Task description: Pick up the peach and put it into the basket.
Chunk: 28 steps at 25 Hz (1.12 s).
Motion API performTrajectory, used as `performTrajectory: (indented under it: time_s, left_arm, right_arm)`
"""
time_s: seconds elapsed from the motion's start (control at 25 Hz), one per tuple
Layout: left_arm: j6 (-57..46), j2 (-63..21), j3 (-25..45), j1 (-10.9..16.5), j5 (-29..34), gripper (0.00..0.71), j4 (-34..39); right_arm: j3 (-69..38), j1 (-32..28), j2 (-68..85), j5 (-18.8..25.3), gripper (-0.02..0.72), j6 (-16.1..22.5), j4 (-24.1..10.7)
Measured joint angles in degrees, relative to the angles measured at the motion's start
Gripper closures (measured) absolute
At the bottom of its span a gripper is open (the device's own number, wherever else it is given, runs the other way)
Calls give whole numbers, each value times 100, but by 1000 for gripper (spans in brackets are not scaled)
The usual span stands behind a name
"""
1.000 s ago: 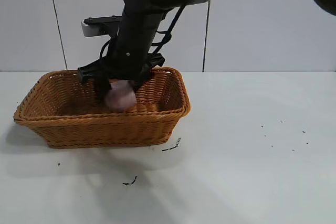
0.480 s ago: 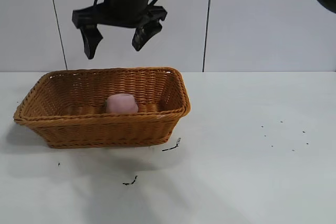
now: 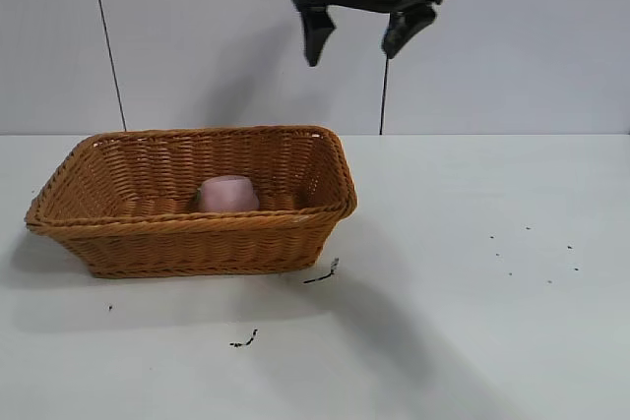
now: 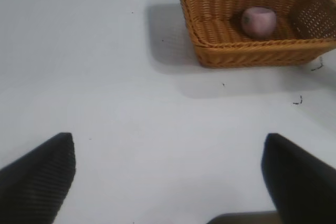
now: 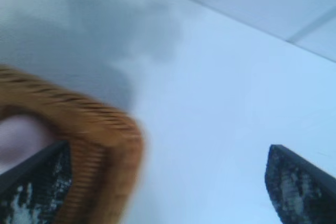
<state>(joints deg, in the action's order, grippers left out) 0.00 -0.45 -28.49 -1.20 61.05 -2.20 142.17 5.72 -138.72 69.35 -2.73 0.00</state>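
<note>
Your right gripper (image 3: 362, 34) has risen clear, jaws spread, empty. Peach (image 3: 227, 194) left resting inside basket (image 3: 197, 238). Placement looks done. Left gripper (image 4: 168, 174) open, idle.

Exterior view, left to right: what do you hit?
basket → peach inside it → right pincer, open and raised above the table, past the basket's right end.

My basket (image 3: 197, 233): woven orange-brown wicker, rough, braided rim; peach (image 3: 227, 194): matte pale pink; table (image 3: 472, 322): smooth matt white
</note>
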Motion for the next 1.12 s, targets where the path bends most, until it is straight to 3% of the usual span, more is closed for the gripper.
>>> performTrajectory:
  time_s: [0.28,0.48,0.72,1.12]
  left_arm:
    - [0,0,0,0,0,17,0]
    - [0,0,0,0,0,17,0]
    - [0,0,0,0,0,17,0]
    - [0,0,0,0,0,17,0]
  right_arm:
    - [-214,-327,278,6,8,6,0]
    - [-1006,-327,972,6,8,100,0]
    - [-2699,-327,2641,6,8,152,38]
    - [-6579,-327,6535,5,8,202,43]
